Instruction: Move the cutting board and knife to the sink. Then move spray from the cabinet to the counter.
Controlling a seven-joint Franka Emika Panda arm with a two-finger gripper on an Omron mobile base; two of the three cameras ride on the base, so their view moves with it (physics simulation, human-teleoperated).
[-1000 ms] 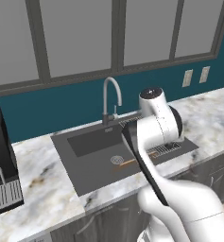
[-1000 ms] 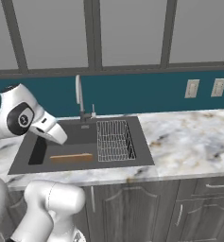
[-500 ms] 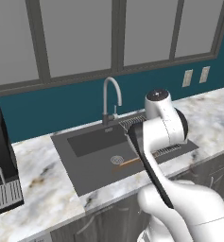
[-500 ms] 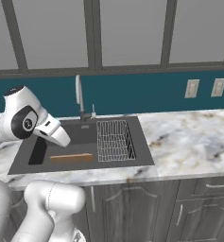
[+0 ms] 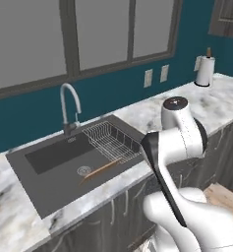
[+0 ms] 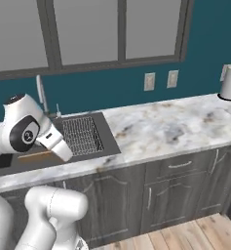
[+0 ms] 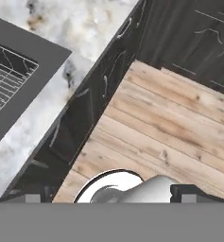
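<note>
The cutting board (image 5: 101, 170) lies in the dark sink (image 5: 49, 160), a thin light-brown strip beside the wire rack (image 5: 110, 140); in the right base view the cutting board (image 6: 36, 155) shows past my arm. I cannot make out the knife. The spray is out of view. A corner of the grey cabinet (image 5: 229, 17) shows at the top right. The marble counter (image 6: 161, 122) runs right of the sink (image 6: 108, 139). My gripper (image 7: 111, 194) is open and holds nothing. It points down at the wooden floor (image 7: 170, 118) in front of the counter (image 7: 52, 108).
A chrome faucet (image 5: 69, 106) stands behind the basin. A paper towel roll (image 5: 204, 70) sits at the counter's far right, and wall outlets (image 6: 161, 80) are on the teal backsplash. Grey cabinet fronts (image 6: 180, 190) run under the counter. A grey-framed window is above.
The whole picture has shifted: the base has turned to the right, so the sink now sits further left in both base views. The gripper stays open.
</note>
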